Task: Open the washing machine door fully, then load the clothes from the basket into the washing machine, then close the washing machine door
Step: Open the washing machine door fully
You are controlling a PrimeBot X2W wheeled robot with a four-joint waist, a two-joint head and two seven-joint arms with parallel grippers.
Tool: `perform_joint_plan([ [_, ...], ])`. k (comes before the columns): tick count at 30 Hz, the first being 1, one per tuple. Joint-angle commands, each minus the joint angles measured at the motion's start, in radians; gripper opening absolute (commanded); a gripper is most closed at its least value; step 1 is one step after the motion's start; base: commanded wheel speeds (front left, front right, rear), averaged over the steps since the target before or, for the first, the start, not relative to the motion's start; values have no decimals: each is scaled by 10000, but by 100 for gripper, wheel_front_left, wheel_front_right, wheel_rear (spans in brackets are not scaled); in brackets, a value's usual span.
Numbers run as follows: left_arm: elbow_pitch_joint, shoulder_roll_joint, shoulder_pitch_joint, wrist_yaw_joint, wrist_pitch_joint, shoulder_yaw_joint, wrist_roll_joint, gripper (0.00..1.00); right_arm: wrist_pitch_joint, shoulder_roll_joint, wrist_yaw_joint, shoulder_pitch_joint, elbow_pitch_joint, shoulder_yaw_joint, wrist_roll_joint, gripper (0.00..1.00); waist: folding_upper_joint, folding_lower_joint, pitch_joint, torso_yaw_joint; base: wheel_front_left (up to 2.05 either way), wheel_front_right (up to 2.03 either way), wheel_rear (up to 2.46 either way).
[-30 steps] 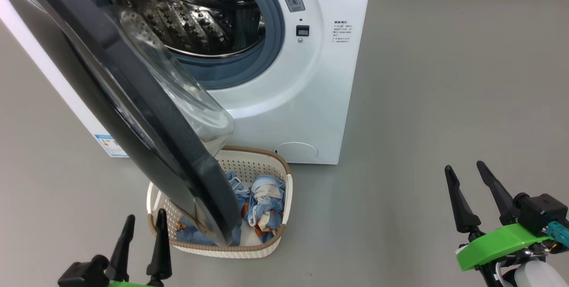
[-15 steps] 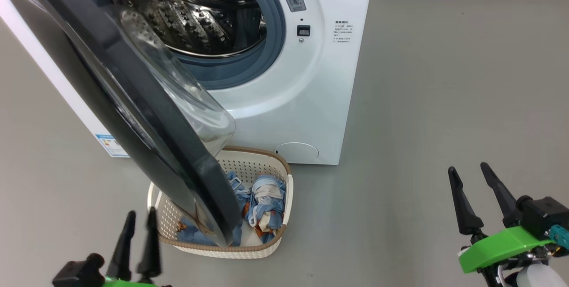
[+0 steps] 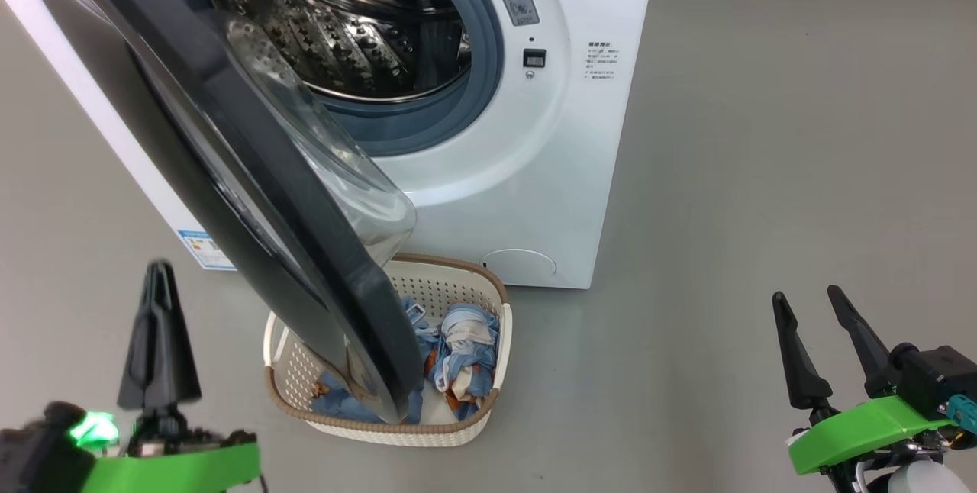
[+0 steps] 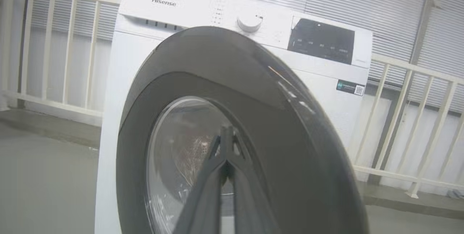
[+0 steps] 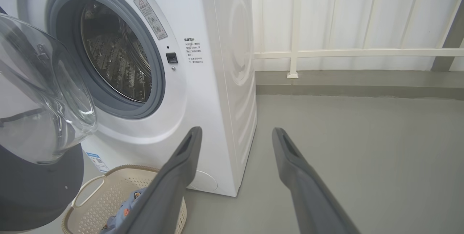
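Left gripper (image 3: 158, 283) has its two fingers pressed tight together with nothing between them, poised over bare floor (image 3: 725, 172) and touching nothing. In its wrist view the joined tips point at the outer face of the door (image 4: 290, 136). Just to this gripper's right the door hangs partly open, its lower edge over the basket (image 3: 450, 287) and hiding part of it. The basket sits on the floor before the washer (image 3: 549, 172), with the clothes (image 3: 462, 356) heaped inside. Right gripper (image 3: 806, 296), well to the right of the basket, has its fingers spread wide and empty; ahead and left of it gapes the drum (image 3: 359, 20)
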Motion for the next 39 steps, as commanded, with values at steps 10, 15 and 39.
perform_joint_plan([
  [10, -2647, 33, -697, 189, 196, -2670, 130, 0, -122, -128, 46, -96, -358, 223, -317, 100, 0, 0, 113, -156, 0, 0, 0],
  [15, -1719, 32, -957, 462, 303, -4014, -651, 0, -122, -102, 46, -193, -388, 266, -374, 100, 0, 0, 244, -301, 0, 0, 0],
  [39, 3287, 30, -2327, 886, -58, -5118, -2919, 0, -122, 3, 46, -174, -556, 146, -609, 100, 0, 0, 254, -390, 0, 0, 0],
])
